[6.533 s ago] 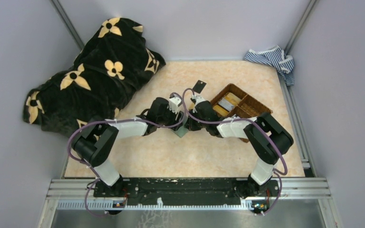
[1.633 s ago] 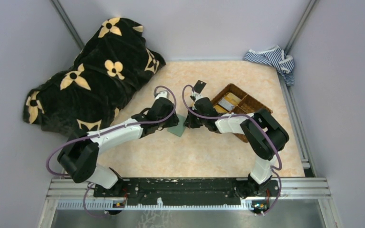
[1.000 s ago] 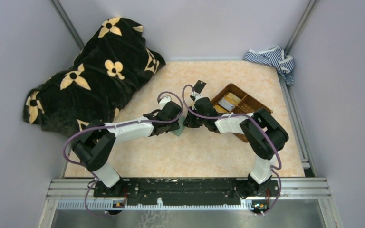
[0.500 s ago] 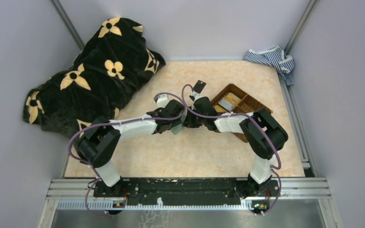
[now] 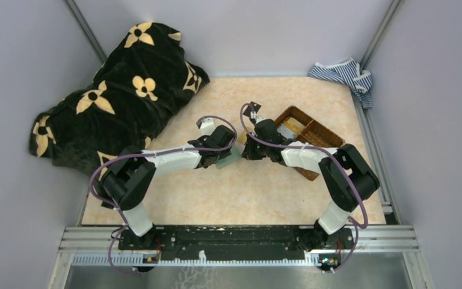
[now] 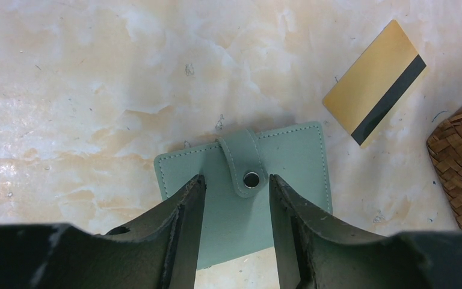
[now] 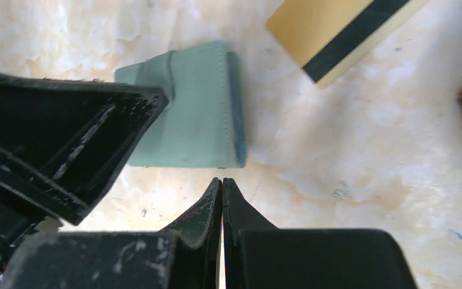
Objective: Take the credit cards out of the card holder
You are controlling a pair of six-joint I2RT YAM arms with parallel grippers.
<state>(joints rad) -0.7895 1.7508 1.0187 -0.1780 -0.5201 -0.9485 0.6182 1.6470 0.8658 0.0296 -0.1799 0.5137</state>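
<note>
Down at the near edge, we see both arms reach in over the marbled table (image 5: 216,198) and meet near its middle. The left gripper (image 6: 236,180) hangs right over the card holder (image 6: 289,156), its fingers (image 6: 183,217) partly open either side of the snap strap and clasping nothing we can see. The card holder lies flat on the table, folded closed, strap buttoned down, its sage-green face up.

From the other side comes the right gripper (image 7: 222,180), clenched tight, fingertips pressed together with nothing between them. Its tip sits just beside the holder's edge, and we can't tell whether it touches.

Just past the holder, a gold card (image 6: 373,90) with a dark stripe lies flat on the table, apart from the holder. To the right we have the woven brown basket (image 6: 460,162). A bit farther back, a small black card (image 5: 253,109) lies by the right arm's cable.

Far left, a black blanket (image 5: 114,102) with cream flowers lies heaped. Far right corner, a blue striped cloth (image 5: 343,75).
</note>
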